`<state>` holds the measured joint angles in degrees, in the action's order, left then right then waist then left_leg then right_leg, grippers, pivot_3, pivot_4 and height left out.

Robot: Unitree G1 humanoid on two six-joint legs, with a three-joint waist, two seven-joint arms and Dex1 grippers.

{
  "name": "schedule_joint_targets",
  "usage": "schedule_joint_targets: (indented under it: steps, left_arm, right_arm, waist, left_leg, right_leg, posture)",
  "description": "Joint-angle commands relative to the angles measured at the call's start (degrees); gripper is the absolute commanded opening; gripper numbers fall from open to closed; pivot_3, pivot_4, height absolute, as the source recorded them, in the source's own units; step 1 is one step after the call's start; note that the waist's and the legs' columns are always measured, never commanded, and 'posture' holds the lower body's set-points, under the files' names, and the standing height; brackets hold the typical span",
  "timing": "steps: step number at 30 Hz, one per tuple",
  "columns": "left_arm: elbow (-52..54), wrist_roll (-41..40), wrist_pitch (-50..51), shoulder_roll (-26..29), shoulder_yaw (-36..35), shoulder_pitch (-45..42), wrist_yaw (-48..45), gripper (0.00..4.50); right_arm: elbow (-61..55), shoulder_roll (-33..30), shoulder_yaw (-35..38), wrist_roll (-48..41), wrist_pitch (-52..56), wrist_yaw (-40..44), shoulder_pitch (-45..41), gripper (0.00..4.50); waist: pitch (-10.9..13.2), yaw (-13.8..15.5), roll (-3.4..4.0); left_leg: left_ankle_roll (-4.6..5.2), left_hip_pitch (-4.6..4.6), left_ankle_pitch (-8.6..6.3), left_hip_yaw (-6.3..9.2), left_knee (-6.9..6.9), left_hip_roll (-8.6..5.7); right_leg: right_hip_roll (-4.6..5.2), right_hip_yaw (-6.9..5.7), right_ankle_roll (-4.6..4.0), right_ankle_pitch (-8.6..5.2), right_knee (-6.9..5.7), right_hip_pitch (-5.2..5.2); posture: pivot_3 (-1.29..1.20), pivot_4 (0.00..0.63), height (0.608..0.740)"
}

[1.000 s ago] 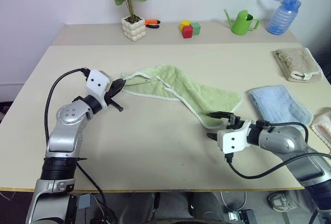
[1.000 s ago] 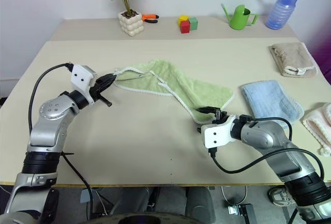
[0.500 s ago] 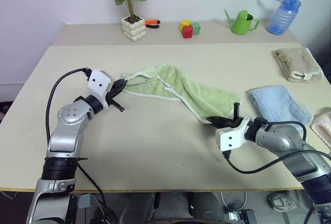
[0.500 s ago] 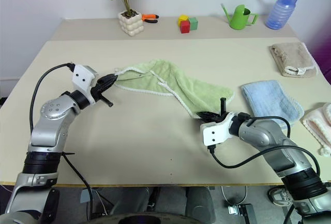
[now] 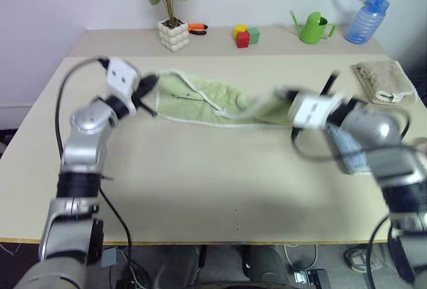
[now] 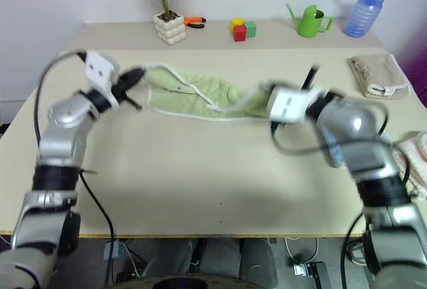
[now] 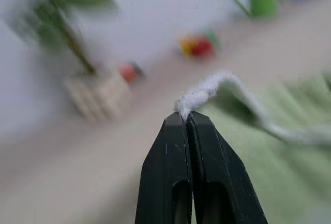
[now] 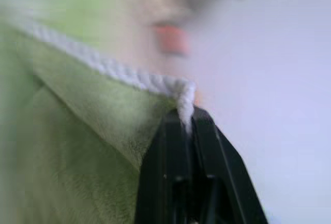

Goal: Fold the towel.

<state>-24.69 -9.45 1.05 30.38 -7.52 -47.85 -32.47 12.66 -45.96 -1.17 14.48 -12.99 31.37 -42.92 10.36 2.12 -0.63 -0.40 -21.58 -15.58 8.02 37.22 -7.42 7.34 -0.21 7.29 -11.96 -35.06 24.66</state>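
Both arms are raised and extended forward, elbows bent. The left hand (image 7: 186, 116) is closed, fingers pressed together on a corner of the towel (image 5: 200, 95). The right hand (image 8: 185, 114) is likewise clamped on another corner.

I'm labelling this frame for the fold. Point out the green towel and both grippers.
Towel (image 5: 200, 95), left eye view, middle of cloth.
Left gripper (image 7: 187, 116), left wrist view, fingertips.
Right gripper (image 8: 185, 114), right wrist view, fingertips.

Towel (image 5: 200, 99) between left hand (image 5: 152, 82) and right hand (image 5: 277, 95), above table (image 5: 200, 182).
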Motion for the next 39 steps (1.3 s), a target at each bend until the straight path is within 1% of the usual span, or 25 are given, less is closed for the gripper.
schedule_joint_targets:
  steps: [1, 4, 7, 9, 11, 14, 16, 18, 20, 22, 24, 28, 31, 34, 36, 39]
  left_arm:
    - [-12.76, 1.38, -10.06, 2.64, -4.01, -11.68, 5.36, 0.0]
    - [-19.84, 1.1, -14.46, 4.39, -4.95, -17.75, 5.32, 0.0]
    - [-21.49, 0.84, -16.87, 6.21, -4.95, -18.04, 2.71, 0.0]
    - [-18.11, -1.07, -15.95, 8.08, -5.81, -13.29, -1.28, 0.0]
    - [-12.6, -3.49, -13.76, 9.6, -7.15, -6.4, -4.58, 0.0]
    - [-0.83, -8.84, -6.58, 11.59, -10.51, 7.77, -8.22, 0.0]
    - [7.06, -12.04, -1.49, 12.38, -12.34, 16.03, -9.57, 0.0]
    - [17.46, -16.34, 5.14, 13.04, -14.93, 27.73, -11.74, 0.0]
    - [26.13, -19.83, 11.63, 13.98, -17.06, 37.57, -13.01, 0.0]
    - [31.89, -22.54, 16.34, 14.58, -19.05, 43.97, -13.02, 0.0]
    - [34.52, -24.74, 20.47, 14.9, -21.12, 47.99, -12.65, 0.0]
    - [37.08, -26.48, 25.37, 16.49, -23.72, 54.53, -14.77, 0.0]
    - [38.5, -26.21, 26.93, 18.32, -23.74, 58.41, -17.55, 0.0]
    - [39.27, -26.81, 28.87, 19.28, -23.69, 59.45, -18.75, 0.0]
    - [40.25, -27.02, 30.69, 20.35, -23.25, 60.24, -19.79, 0.0]
    - [41.55, -26.7, 31.78, 21.01, -22.51, 60.84, -20.61, 0.0]
  right_arm:
    - [10.48, -1.14, 3.16, 0.77, -2.25, -6.71, -10.93, 0.02]
    - [14.97, -1.21, 4.09, -0.86, -3.92, -7.92, -16.72, 0.02]
    - [13.99, -0.85, 4.78, -4.61, -3.75, -4.81, -16.77, 0.02]
    - [9.32, 0.02, 5.7, -9.95, -1.73, -0.45, -12.79, 0.02]
    - [3.86, 0.36, 6.15, -14.32, 0.51, 3.5, -6.95, 0.02]
    - [-5.89, 0.19, 7.39, -22.3, 5.92, 10.14, 5.01, 0.02]
    - [-11.05, -0.6, 8.24, -26.01, 9.52, 13.18, 11.31, 0.02]
    - [-16.86, -2.25, 8.91, -29.91, 14.15, 17.22, 19.48, 0.02]
    - [-21.8, -3.6, 9.65, -33.4, 19.41, 20.03, 25.72, 0.02]
    - [-24.68, -4.54, 10.4, -35.98, 23.59, 21.46, 29.8, 0.02]
    - [-25.47, -5.47, 11.01, -37.04, 25.8, 22.94, 32.69, 0.02]
    - [-25.51, -6.43, 12.46, -38.71, 28.77, 25.12, 35.51, 0.02]
    - [-23.32, -6.83, 14.31, -39.16, 28.76, 26.94, 36.6, 0.02]
    - [-21.5, -7.4, 16.13, -40.55, 29.83, 28.99, 37.27, 0.02]
    - [-19.72, -8.84, 16.93, -39.94, 29.64, 31.05, 38.82, 0.02]
    - [-18.36, -9.57, 17.44, -39.26, 28.83, 31.99, 39.97, 0.02]
  waist:
    - [-0.01, -0.22, -0.06]
    - [-0.04, -1.34, -0.04]
    - [-0.04, -2.26, -0.04]
    - [-0.04, -3.06, -0.03]
    - [-0.05, -3.86, -0.01]
    - [-0.08, -4.77, 0.05]
    - [-0.04, -4.7, 0.1]
    - [-0.03, -4.55, 0.12]
    - [-0.04, -4.38, 0.13]
    - [-0.04, -3.97, 0.13]
    - [-0.04, -2.86, 0.13]
    - [-0.05, -1.77, 0.14]
    - [-0.05, -1.36, 0.14]
    - [-0.05, -1.24, 0.14]
    - [-0.05, -1.26, 0.14]
    - [-0.05, -1.39, 0.14]
  left_leg:
    - [-0.01, -0.06, 0.01, -0.01, -0.02, 0.03]
    - [0.06, -0.27, -0.05, -0.04, -0.17, 0.04]
    - [0.13, -0.8, -0.09, -0.09, -0.09, -0.04]
    - [0.13, -0.85, -0.09, -0.08, -0.09, -0.06]
    - [0.14, -0.82, -0.09, -0.07, -0.1, -0.01]
    - [0.14, -0.78, -0.09, -0.06, -0.06, 0.05]
    - [0.14, -0.77, -0.09, -0.08, 0.04, 0.07]
    - [0.13, -0.8, -0.09, -0.09, 0.18, 0.06]
    - [0.14, -0.74, -0.1, -0.09, 0.15, 0.08]
    - [0.15, -0.69, -0.11, -0.1, 0.16, 0.07]
    - [0.49, -0.65, -0.31, -0.11, 0.21, 0.08]
    - [0.46, -0.42, -0.3, -0.14, 0.21, 0.13]
    - [0.48, -0.31, -0.33, -0.22, 0.18, 0.14]
    - [0.5, -0.24, -0.34, -0.22, 0.17, 0.15]
    - [0.5, -0.21, -0.35, -0.21, 0.17, 0.15]
    - [0.53, -0.13, -0.37, -0.26, 0.08, 0.16]
  right_leg:
    - [-0.01, 0.0, 0.0, 0.0, 0.0, 0.08]
    - [0.01, 0.01, 0.03, -0.02, 0.03, 0.31]
    - [0.09, 0.0, 0.07, 0.0, 0.01, 0.8]
    - [0.09, -0.01, 0.08, 0.0, 0.02, 0.84]
    - [0.06, -0.01, 0.09, 0.0, 0.0, 0.83]
    - [0.01, 0.01, 0.08, 0.0, -0.1, 0.82]
    - [-0.01, 0.07, 0.07, 0.01, -0.2, 0.84]
    - [-0.01, 0.11, 0.06, 0.01, -0.2, 0.87]
    - [-0.02, 0.15, 0.05, 0.01, -0.19, 0.82]
    - [-0.01, 0.18, 0.05, 0.0, -0.18, 0.75]
    - [-0.02, 0.18, 0.01, 0.03, -0.21, 0.71]
    - [-0.07, 0.17, -0.03, 0.03, -0.19, 0.48]
    - [-0.06, 0.18, -0.03, 0.03, -0.17, 0.4]
    - [-0.05, 0.18, -0.03, 0.03, -0.1, 0.29]
    - [-0.04, 0.17, -0.03, 0.02, -0.09, 0.25]
    - [-0.02, 0.18, -0.03, 0.02, -0.07, 0.23]
  posture:
    - [0.0, 0.15, 0.73]
    - [0.0, 0.15, 0.73]
    - [0.0, 0.15, 0.73]
    - [0.0, 0.15, 0.73]
    - [0.0, 0.15, 0.73]
    - [0.0, 0.15, 0.73]
    - [0.0, 0.15, 0.73]
    - [0.0, 0.15, 0.73]
    - [0.0, 0.15, 0.73]
    - [0.0, 0.15, 0.73]
    - [0.0, 0.15, 0.73]
    - [0.0, 0.15, 0.73]
    - [0.0, 0.15, 0.73]
    - [0.0, 0.15, 0.73]
    - [0.0, 0.15, 0.73]
    - [0.0, 0.15, 0.73]
